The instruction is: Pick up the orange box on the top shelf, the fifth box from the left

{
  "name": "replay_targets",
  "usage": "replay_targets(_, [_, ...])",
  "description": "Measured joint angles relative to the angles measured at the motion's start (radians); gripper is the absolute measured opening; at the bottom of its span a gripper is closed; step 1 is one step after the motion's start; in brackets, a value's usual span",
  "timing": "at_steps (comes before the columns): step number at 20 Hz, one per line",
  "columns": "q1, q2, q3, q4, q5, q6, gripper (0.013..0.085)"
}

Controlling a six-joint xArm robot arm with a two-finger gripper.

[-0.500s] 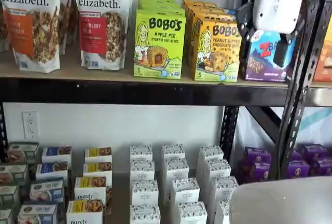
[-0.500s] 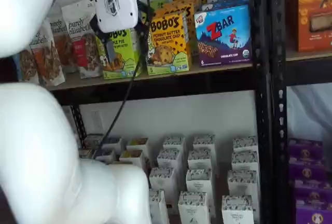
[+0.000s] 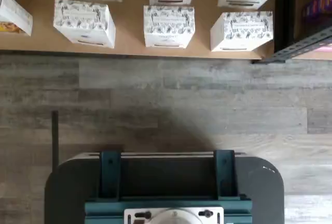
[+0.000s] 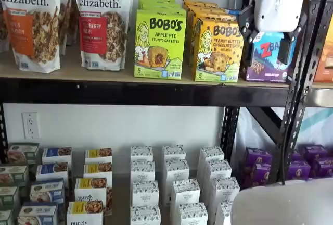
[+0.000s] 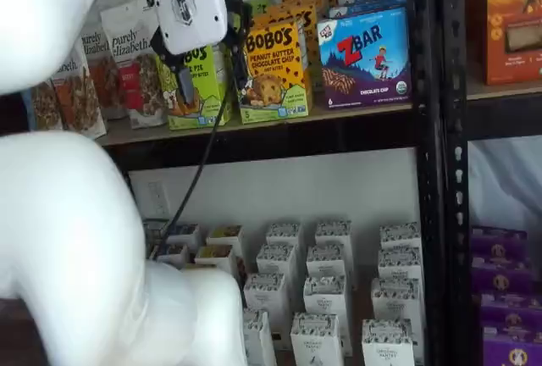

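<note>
Clearly the gripper (image 5: 208, 73) hangs before the top shelf (image 4: 130, 92), its 2 black fingers (image 5: 182, 82) spread wide with nothing between them. Behind it, untouched, the orange box (image 4: 217, 50) stands between 1 lime-green Bobo's box (image 4: 159, 45) and 1 ZBar box (image 5: 366, 59).

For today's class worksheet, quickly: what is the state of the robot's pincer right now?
Pincer: open, its two black fingers apart in both shelf views, holding nothing, in front of the top shelf; the orange box is not gripped.
</note>
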Motion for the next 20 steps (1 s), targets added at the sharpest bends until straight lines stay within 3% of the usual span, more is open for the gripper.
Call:
replay_targets(14, [-0.009,0.078,-0.036,-0.004,-0.123,-0.002,0.0850])
replay_targets(20, [-0.056,0.109,-0.054,0.024,-0.166,-0.038,0.0850])
